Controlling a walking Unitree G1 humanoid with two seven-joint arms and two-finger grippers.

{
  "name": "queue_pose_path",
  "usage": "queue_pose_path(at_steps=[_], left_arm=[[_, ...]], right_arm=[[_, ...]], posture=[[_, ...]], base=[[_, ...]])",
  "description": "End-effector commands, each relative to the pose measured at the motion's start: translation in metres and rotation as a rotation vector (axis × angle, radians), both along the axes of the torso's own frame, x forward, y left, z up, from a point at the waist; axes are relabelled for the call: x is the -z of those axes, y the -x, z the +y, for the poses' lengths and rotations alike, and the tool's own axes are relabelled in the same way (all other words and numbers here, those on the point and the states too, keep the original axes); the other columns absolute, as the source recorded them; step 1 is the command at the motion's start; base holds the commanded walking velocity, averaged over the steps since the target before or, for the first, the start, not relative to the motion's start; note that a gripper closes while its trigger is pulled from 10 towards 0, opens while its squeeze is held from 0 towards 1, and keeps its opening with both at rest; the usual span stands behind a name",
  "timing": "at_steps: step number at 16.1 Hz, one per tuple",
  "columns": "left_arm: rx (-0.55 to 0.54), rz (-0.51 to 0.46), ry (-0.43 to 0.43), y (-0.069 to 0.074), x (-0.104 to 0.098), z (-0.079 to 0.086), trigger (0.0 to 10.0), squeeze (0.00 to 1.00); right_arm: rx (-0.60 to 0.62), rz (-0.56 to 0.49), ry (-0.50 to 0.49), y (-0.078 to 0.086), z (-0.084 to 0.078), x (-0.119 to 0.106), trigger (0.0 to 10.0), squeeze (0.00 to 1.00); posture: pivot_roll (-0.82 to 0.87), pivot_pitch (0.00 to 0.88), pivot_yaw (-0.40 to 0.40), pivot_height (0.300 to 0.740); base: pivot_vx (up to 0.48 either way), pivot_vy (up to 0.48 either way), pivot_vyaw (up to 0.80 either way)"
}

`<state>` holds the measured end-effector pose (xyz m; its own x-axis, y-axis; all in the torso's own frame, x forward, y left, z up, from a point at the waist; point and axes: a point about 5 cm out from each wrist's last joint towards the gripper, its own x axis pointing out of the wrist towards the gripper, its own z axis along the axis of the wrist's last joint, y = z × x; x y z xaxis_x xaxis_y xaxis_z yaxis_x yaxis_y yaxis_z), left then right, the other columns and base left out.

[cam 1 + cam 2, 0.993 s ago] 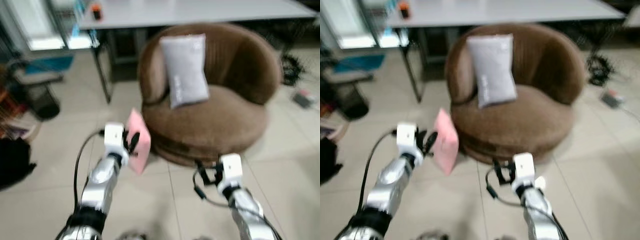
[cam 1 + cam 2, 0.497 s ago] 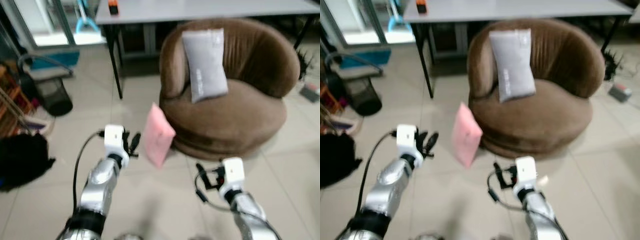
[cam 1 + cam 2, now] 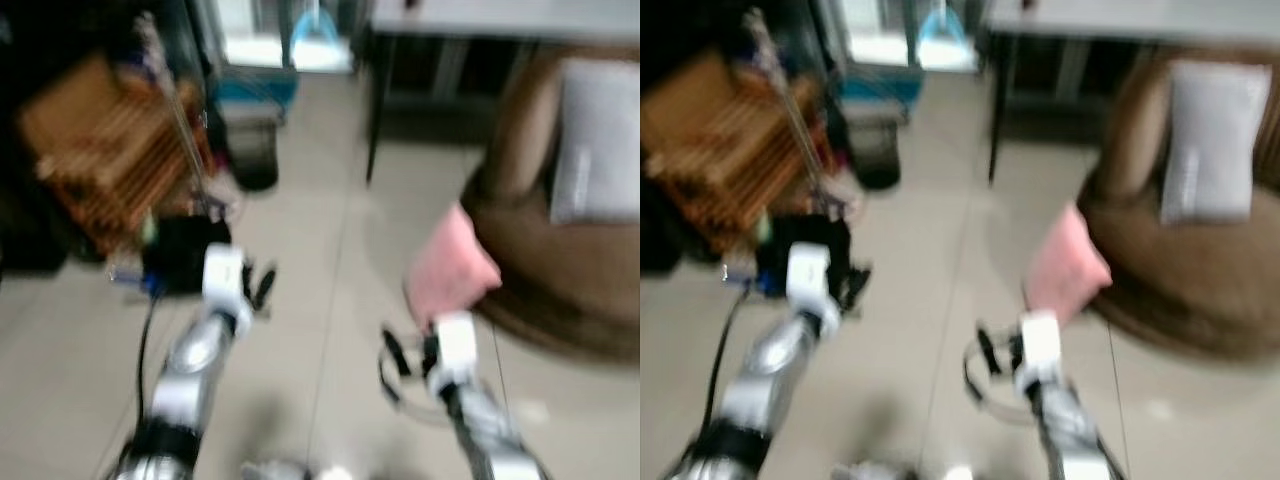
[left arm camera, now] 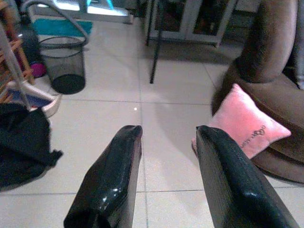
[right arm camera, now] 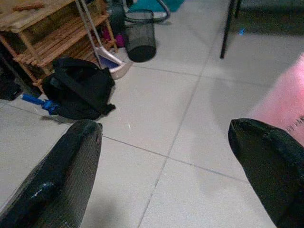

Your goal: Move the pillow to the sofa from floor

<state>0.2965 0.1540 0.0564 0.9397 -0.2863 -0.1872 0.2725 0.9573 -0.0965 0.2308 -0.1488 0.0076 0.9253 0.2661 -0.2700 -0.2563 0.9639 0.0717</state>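
Your pink pillow (image 4: 242,124) leans on the floor against the brown sofa (image 4: 275,61), probably light and squashy, so pinch a corner; left claw (image 4: 166,180) and right claw (image 5: 166,175) both gape empty.

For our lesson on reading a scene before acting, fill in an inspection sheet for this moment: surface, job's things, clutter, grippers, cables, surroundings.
Surface: pale tiled floor.
Job's things: pink pillow on the floor, leaning against the brown sofa; grey pillow on the sofa.
Clutter: black bag, wire bin, dustpan.
Grippers: left gripper open, empty; right gripper open, empty.
Cables: black cable along the left arm.
Surroundings: wooden rack, table leg.
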Motion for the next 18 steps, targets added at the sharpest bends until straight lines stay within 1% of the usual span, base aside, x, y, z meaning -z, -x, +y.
queue_pose_path(at_steps=[1, 2, 4, 6, 8, 11, 13, 18], left_arm=[[0.015, -0.001, -0.014, -0.0012, -0.0012, -0.0014, 10.0, 0.00], [0.016, 0.001, -0.012, -0.0006, -0.0007, -0.0018, 10.0, 0.00], [0.007, 0.013, 0.002, 0.0008, 0.0010, -0.0024, 10.0, 0.00], [0.006, 0.015, 0.001, 0.0013, 0.0018, -0.0024, 10.0, 0.00], [0.010, 0.018, 0.002, 0.0029, 0.0028, -0.0032, 10.0, 0.00], [0.028, 0.010, -0.029, 0.0042, 0.0036, -0.0047, 10.0, 0.00], [0.060, 0.000, -0.071, 0.0030, 0.0029, -0.0054, 10.0, 0.00], [0.095, -0.006, -0.058, 0.0027, 0.0016, -0.0069, 10.0, 0.00]], right_arm=[[0.035, 0.013, 0.027, 0.0004, -0.0018, 0.0008, 10.0, 0.00], [0.046, -0.001, 0.040, -0.0002, -0.0026, -0.0004, 10.0, 0.00], [0.050, 0.006, 0.015, -0.0004, -0.0047, -0.0009, 10.0, 0.00], [0.042, 0.008, 0.035, 0.0010, -0.0055, -0.0012, 10.0, 0.00], [0.048, 0.014, 0.030, 0.0031, -0.0059, -0.0009, 10.0, 0.00], [0.051, 0.014, 0.032, 0.0040, -0.0072, -0.0012, 10.0, 0.00], [0.050, 0.020, 0.023, 0.0051, -0.0075, -0.0007, 10.0, 0.00], [0.053, 0.018, 0.001, 0.0080, -0.0056, 0.0003, 10.0, 0.00]], posture=[[-0.09, 0.052, 0.030, 0.740], [-0.09, 0.055, 0.030, 0.740], [-0.09, 0.059, 0.028, 0.740], [-0.09, 0.066, 0.024, 0.740], [-0.09, 0.070, 0.021, 0.740], [-0.09, 0.074, 0.017, 0.740], [-0.10, 0.080, 0.015, 0.740], [-0.10, 0.084, 0.018, 0.740]], base=[[0.000, 0.000, 0.00], [0.000, 0.000, 0.00], [0.000, 0.000, -0.69], [0.000, 0.000, -0.80], [0.000, 0.000, -0.80], [0.000, 0.000, -0.80], [0.000, 0.000, -0.80], [0.000, 0.000, -0.78]])
